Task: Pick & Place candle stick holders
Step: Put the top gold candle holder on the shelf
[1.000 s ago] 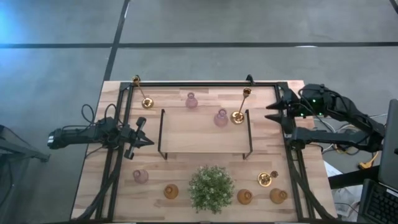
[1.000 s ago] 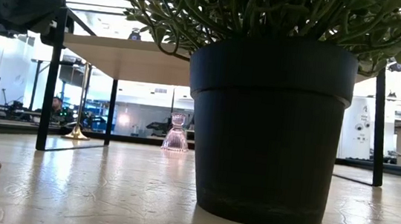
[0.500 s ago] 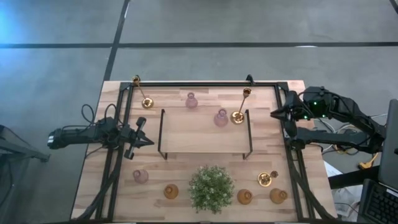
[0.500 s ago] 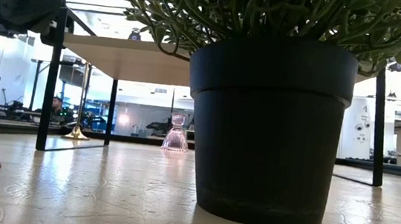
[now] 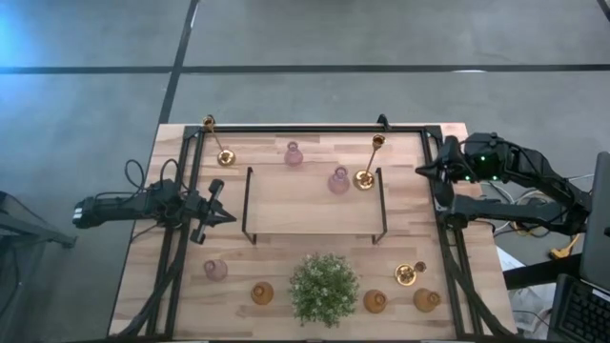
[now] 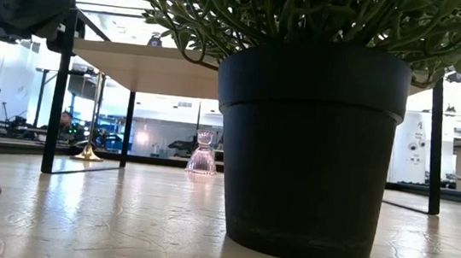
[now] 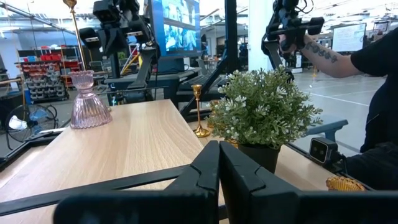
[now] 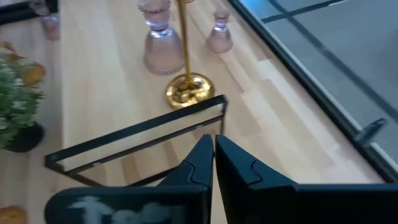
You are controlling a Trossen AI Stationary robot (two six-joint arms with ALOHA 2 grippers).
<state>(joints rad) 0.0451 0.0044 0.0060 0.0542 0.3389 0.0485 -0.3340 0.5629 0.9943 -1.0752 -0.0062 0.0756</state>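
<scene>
We see both arms parked at the table's sides, nothing held: left gripper (image 5: 221,213) clenched empty just beside the left leg of the black-legged wooden rack (image 5: 315,235), right gripper (image 5: 420,171) clenched empty over the right frame rail, near the rack's far right corner. Holders are split in 2 groups. Far side: 1 brass stick (image 5: 225,155) at the far left corner, 1 tall brass stick (image 5: 366,174) tilted in view at the rack's right end, 2 pink glass holders (image 5: 294,153) and (image 5: 339,180) between them. Near edge: pink holder (image 5: 215,270), amber holder (image 5: 262,293), then amber pair (image 5: 376,302), (image 5: 426,300) with a short brass one (image 5: 408,274) just beside them. The potted plant (image 5: 323,288) sits mid near edge between the amber holders and blocks most of the low view. The black frame rails (image 5: 175,250) run along both sides and the far edge, hemming the arms in. A raised wooden board tops the rack. A person's arm (image 7: 323,55) shows beyond the table in the left wrist view.
</scene>
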